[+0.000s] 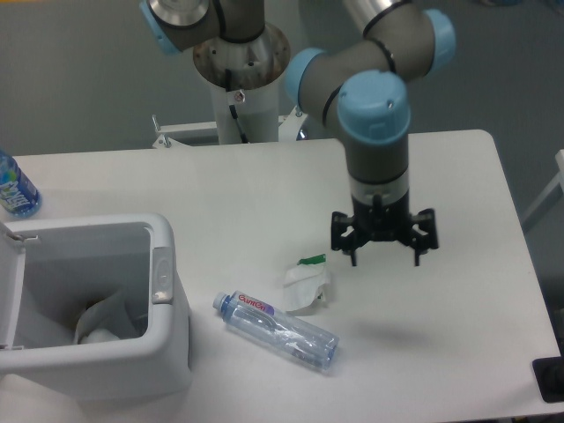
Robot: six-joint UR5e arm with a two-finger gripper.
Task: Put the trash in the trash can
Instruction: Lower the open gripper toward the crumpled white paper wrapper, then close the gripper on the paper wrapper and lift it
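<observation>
White table [220, 194] holds wrapper [308, 284], bottle [278, 330] and bin [159, 352]; gripper [384, 256] hangs wide, empty, beside wrapper.
</observation>
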